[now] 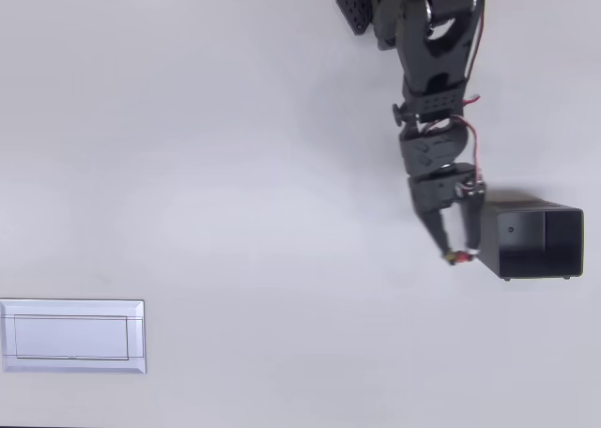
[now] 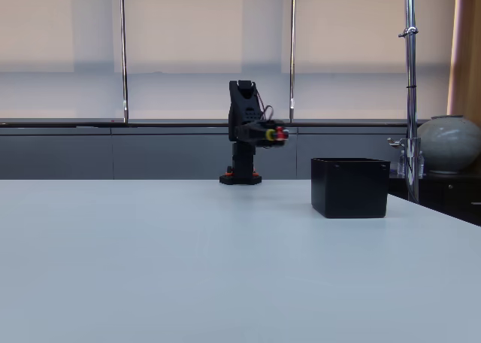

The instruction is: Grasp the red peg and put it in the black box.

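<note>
The red peg [image 1: 459,257] is a tiny red piece pinched at the tips of my gripper [image 1: 454,254], which is shut on it. In the fixed view the red peg [image 2: 280,135] hangs well above the table in my gripper [image 2: 273,135], higher than the box's rim. The black box [image 1: 526,242] stands just right of the fingertips in the overhead view, its left wall close to the peg. Seen from the fixed view, the black box [image 2: 349,188] sits on the table to the right of the arm.
A flat white tray [image 1: 73,336] lies near the lower left edge in the overhead view. The arm's base [image 2: 240,178] stands at the far side of the table. A metal pole [image 2: 409,87] and a round vase [image 2: 449,142] stand beyond the table's right side.
</note>
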### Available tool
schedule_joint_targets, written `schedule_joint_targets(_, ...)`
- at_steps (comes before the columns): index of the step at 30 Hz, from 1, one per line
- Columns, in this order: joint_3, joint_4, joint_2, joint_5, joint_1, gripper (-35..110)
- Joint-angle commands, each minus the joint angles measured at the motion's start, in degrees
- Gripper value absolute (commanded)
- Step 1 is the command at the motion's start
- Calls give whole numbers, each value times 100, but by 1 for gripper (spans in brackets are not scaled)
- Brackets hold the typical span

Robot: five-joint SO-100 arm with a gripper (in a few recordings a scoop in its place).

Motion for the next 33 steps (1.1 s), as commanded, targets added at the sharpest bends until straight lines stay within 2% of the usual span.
schedule_joint_targets(1,800,-255,325,62,-404,0)
schedule_joint_targets(14,1802,-949,2057,53,-1134,1)
schedule_joint_targets(26,1881,-1151,2241,0,-1239,14)
schedule_joint_targets(33,1819,-1116,2153,-79,-1143,16)
